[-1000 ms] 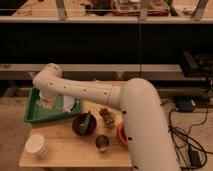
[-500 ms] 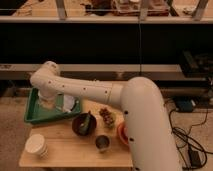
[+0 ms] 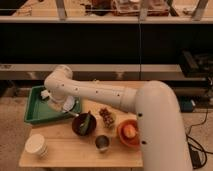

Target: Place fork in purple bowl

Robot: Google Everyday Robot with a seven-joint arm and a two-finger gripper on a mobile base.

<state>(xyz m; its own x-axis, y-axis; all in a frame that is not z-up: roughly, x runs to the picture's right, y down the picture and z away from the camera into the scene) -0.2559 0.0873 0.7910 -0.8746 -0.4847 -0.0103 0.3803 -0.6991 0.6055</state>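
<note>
The purple bowl (image 3: 84,125) stands on the wooden table, just right of the green tray (image 3: 34,109), with a dark greenish thing in it. My gripper (image 3: 66,106) hangs shut at the end of the white arm, over the tray's right end and just left of the bowl. A slim pale streak (image 3: 75,114), possibly the fork, runs from under the gripper toward the bowl's rim. I cannot tell whether the gripper holds it.
An orange bowl (image 3: 129,133) with a round fruit sits right of the purple bowl. In front stands a small metal cup (image 3: 102,143), and a brown clump (image 3: 106,117) lies behind. A white cup (image 3: 37,145) is front left. The arm's thick white body (image 3: 160,130) covers the table's right side.
The arm's bend above the tray has shifted slightly right and down. The gripper has moved right toward the tray's right end, and the bowls and cups have not moved.
</note>
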